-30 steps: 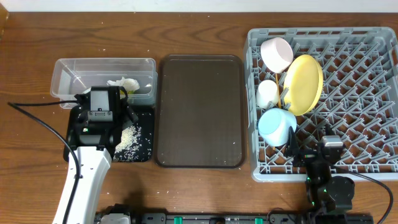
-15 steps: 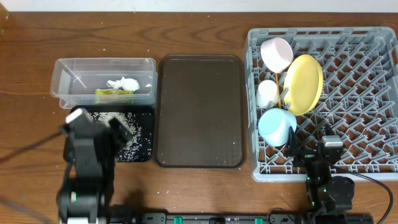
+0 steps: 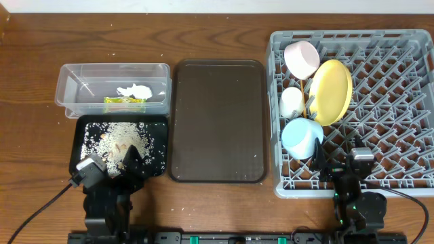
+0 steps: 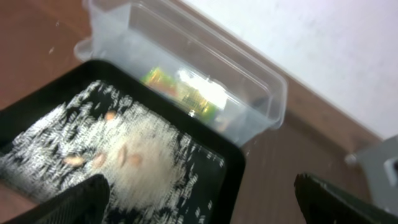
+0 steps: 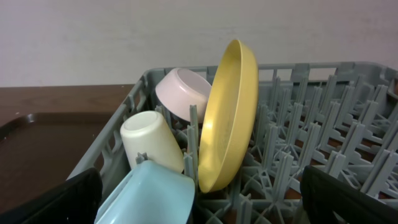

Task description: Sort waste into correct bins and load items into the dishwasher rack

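Note:
The clear tub [image 3: 68,81] holds the green-and-yellow wrapper [image 3: 125,100] and the white tissue [image 3: 134,90]. The black tray [image 3: 78,129] in front of it holds loose rice [image 3: 125,139]. The grey rack [image 3: 393,102] carries the pink bowl [image 3: 302,58], yellow plate [image 3: 331,91], white cup [image 3: 292,102] and blue bowl [image 3: 302,137]. A thin orange-brown stick, likely the chopsticks, shows between the white cup and the plate. My left gripper [image 3: 112,169] is open and empty at the tray's near edge; its wrist view [image 4: 199,205] shows rice [image 4: 137,162] and the tub [image 4: 261,81]. My right gripper [image 3: 339,159] is open and empty at the rack's near side [image 5: 199,208], facing the plate [image 5: 233,118].
A large dark brown serving tray [image 3: 217,122] lies between the bins and the rack. A few stray rice grains lie on the wooden table [image 3: 224,41] near the front. A white wall [image 5: 124,37] stands behind the table.
My left arm has drawn back from over the tub and black tray to the tray's near edge, uncovering the rice. The right arm has not moved.

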